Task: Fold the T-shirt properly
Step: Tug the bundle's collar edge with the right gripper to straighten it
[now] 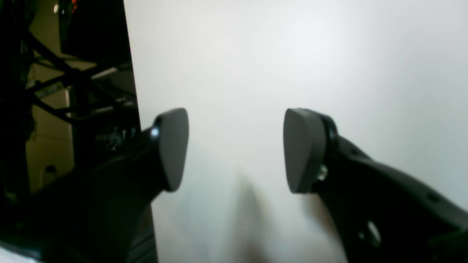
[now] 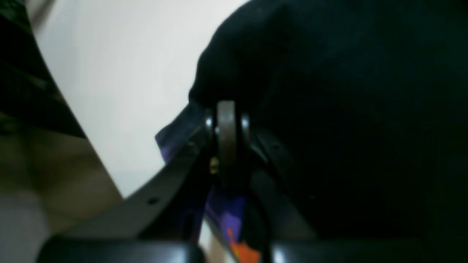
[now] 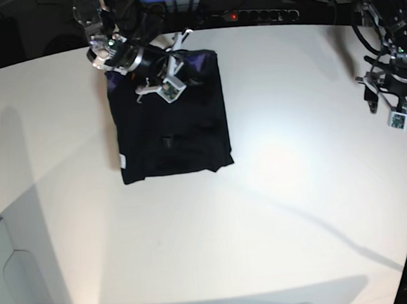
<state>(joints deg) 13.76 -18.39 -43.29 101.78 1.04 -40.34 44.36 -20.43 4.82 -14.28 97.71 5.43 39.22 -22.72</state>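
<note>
Base view showed the large plain black short-sleeved cloth T-shirt (image 3: pixel 169 119) lying as a folded, roughly square bundle on the straight-edged white table (image 3: pixel 264 210), at about eleven o'clock from the table's middle, a small white tag (image 3: pixel 123 160) showing at its nine o'clock edge. The right gripper (image 3: pixel 157 77) sat at the bundle's twelve o'clock edge, where purple print peeped out. In the right wrist view its jaws were pressed together, with black cloth bunched just beyond them and the orange-and-purple print (image 2: pixel 234 233) close beneath; whether any fabric was actually pinched between the pads could not be told, for the frame was dark and blurred there.

Far over at three o'clock, well apart from the shirt, the left gripper (image 3: pixel 397 98) hung near the table's rim. The left wrist view showed its two dark rounded pads (image 1: pixel 305 149) standing wide apart over bare white surface, holding nothing.

The risk lay with the right arm. If it lifted or dragged while the cloth was caught only by a thin fold, the layer could slip free; if it pulled sideways, the neat bundle could skew or unfold, since the other arm was too distant to pin it. The collar print could also end up bunched rather than flat.
</note>
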